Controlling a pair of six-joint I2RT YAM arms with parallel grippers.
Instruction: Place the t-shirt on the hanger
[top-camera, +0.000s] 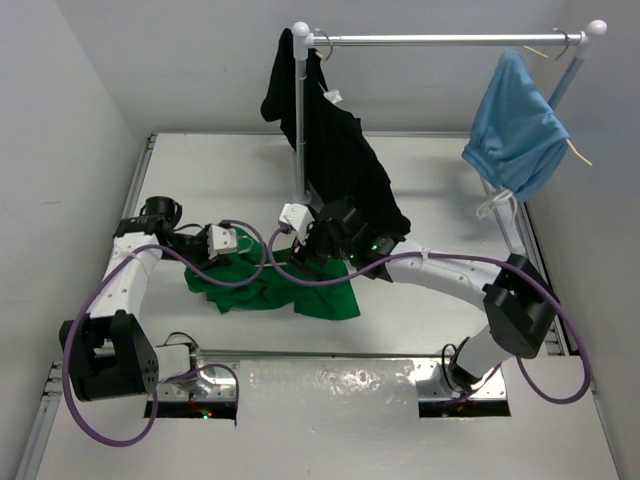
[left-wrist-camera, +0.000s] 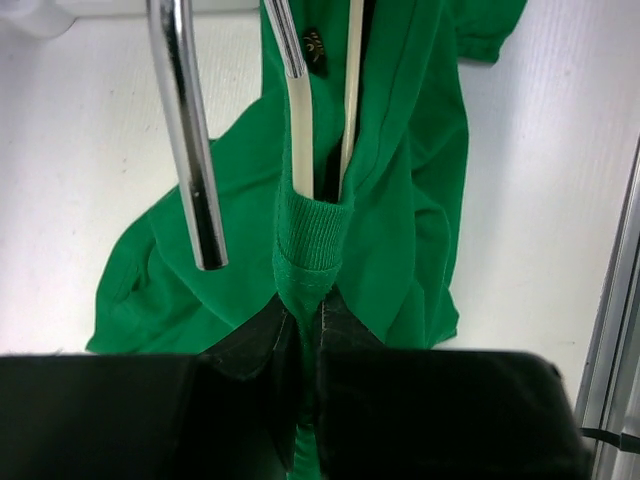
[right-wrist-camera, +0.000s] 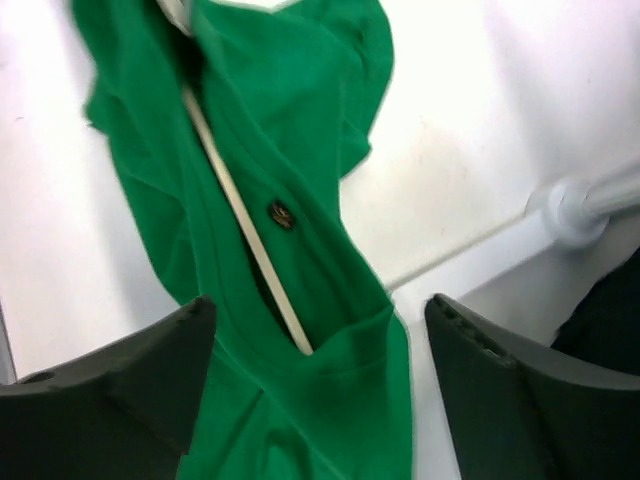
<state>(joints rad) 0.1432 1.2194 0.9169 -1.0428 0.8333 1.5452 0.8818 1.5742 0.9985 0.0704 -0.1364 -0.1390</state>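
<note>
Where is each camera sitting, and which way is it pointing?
Top external: above and behind the bases, looking down on the table; left arm and right arm show.
Left wrist: over the left pincer, shut on the t-shirt collar.
Right wrist: over the open right pincer, facing down at cloth.
Both wrist views share the hanger inside the collar.

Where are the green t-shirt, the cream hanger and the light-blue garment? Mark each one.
green t-shirt (top-camera: 320, 298): top external view, on the right part of its bunched cloth.
cream hanger (right-wrist-camera: 247, 225): right wrist view, midway along its thin bar.
light-blue garment (top-camera: 515, 125): top external view, on its hanging middle.
</note>
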